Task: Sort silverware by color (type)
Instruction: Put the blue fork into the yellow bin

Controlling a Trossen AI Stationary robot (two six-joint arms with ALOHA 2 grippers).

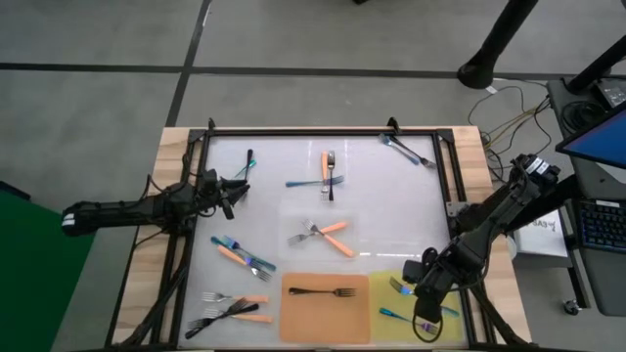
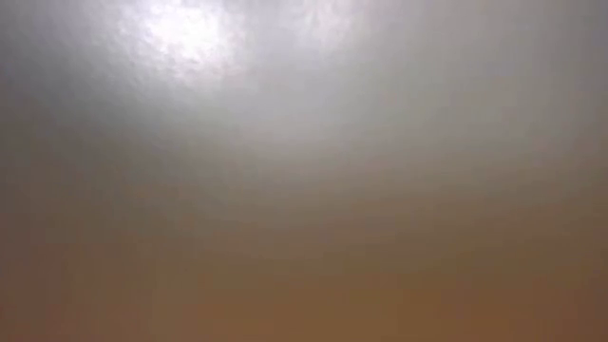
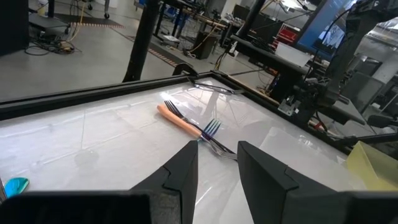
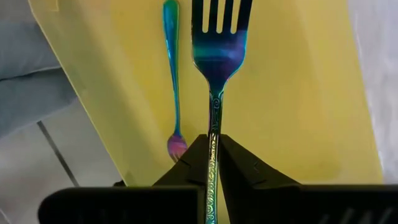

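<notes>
My right gripper [image 1: 423, 293] hangs over the yellow mat [image 1: 386, 332] at the near right, shut on an iridescent fork [image 4: 217, 50]. A second iridescent fork [image 4: 173, 74] lies flat on that mat. A black fork [image 1: 323, 291] lies on the orange mat [image 1: 298, 323]. Orange-handled forks [image 1: 328, 233] and other forks lie scattered on the white table top. My left gripper [image 3: 214, 168] waits open at the table's left side, level, with nothing between its fingers. The low view shows only blur. My right gripper pinches the iridescent fork's patterned handle [image 4: 214, 121] between its two fingers. The fingers slant down from the table's right and lie along the fork, whose tines [image 4: 221, 15] point away from the gripper over the yellow mat. Whether the tines touch the mat I cannot tell.
A black frame [image 1: 323, 130] runs round the table top. More forks lie near the left gripper [image 1: 246, 164], at the far middle [image 1: 328, 171], far right [image 1: 411, 149], left of centre [image 1: 245, 256] and near left [image 1: 235, 308]. Cables and a keyboard lie beyond the right edge.
</notes>
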